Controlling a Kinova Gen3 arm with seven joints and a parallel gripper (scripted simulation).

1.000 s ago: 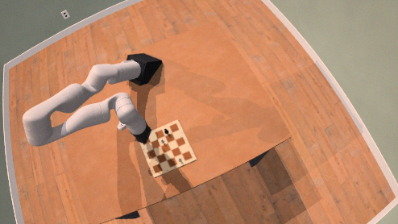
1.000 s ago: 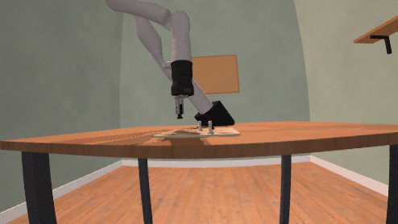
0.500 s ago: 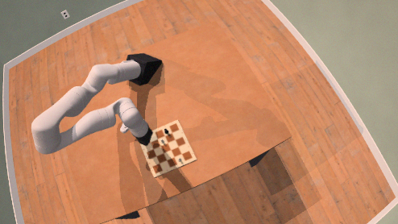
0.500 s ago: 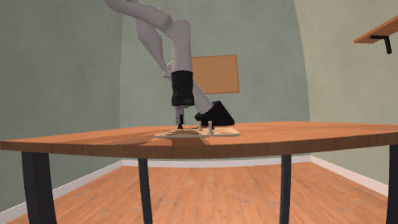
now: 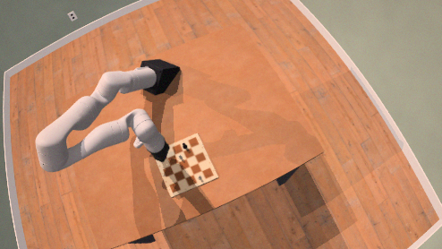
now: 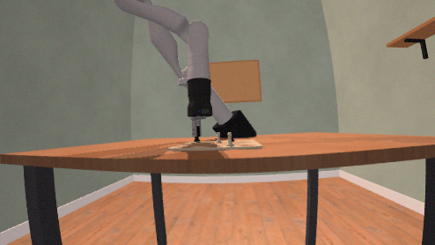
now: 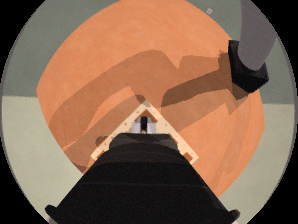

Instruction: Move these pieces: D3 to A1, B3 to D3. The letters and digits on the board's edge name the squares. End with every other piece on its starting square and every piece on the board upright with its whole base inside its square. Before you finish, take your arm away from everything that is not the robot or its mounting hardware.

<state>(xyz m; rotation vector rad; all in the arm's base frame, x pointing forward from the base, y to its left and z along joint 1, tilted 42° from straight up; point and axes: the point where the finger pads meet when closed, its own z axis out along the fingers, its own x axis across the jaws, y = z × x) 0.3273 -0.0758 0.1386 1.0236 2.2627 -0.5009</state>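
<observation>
The tool is closed on a black piece, which is held upright, its base low over the board — whether the board is touched cannot be told. This piece is seen in the wrist view near a corner of the board, over or just beside a brown square; the square's name cannot be read.

The arm is bent down to the board, and its black base is mounted on the table, well apart from the board.

Three other pieces are left standing on the board: another black one, a pale one near it, and a second pale one by the side nearest the table's front edge. A broad shadow is cast across part of the board — and over the table around it.

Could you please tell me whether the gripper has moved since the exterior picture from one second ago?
Yes: the gripper has moved down, its tip now near the chessboard.
</observation>
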